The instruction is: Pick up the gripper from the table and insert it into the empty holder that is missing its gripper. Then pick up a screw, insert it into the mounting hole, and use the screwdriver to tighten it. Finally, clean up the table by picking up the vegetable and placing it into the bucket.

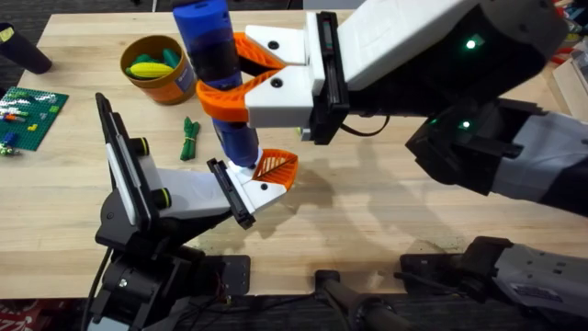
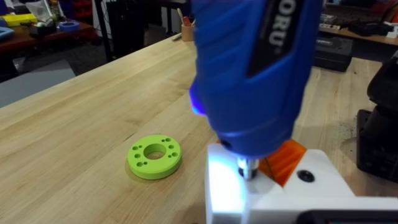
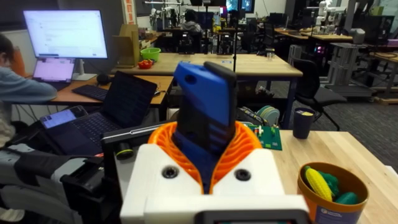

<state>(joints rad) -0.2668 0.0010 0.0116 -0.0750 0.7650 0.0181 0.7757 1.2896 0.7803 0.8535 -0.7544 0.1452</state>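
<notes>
My right gripper [image 1: 225, 75] is shut on the blue screwdriver [image 1: 213, 46] and holds it upright, its orange fingers [image 3: 239, 149] wrapped around the body. The screwdriver's tip [image 2: 247, 168] presses down on the white holder [image 1: 248, 190], which sits at the end of the left arm. Beside the tip, the small orange ribbed gripper [image 1: 277, 167] sits in the holder [image 2: 323, 180]. A green vegetable [image 1: 189, 138] lies on the table left of the screwdriver. At the back left stands the orange bucket [image 1: 158, 69], with yellow and green vegetables inside. No screw can be made out under the tip.
A lime-green ring [image 2: 154, 157] lies flat on the wood near the holder. A green brick plate [image 1: 32, 108] and a dark cup [image 1: 23, 51] sit at the far left. The black stand with yellow-green knobs [image 1: 129, 179] rises at the front left.
</notes>
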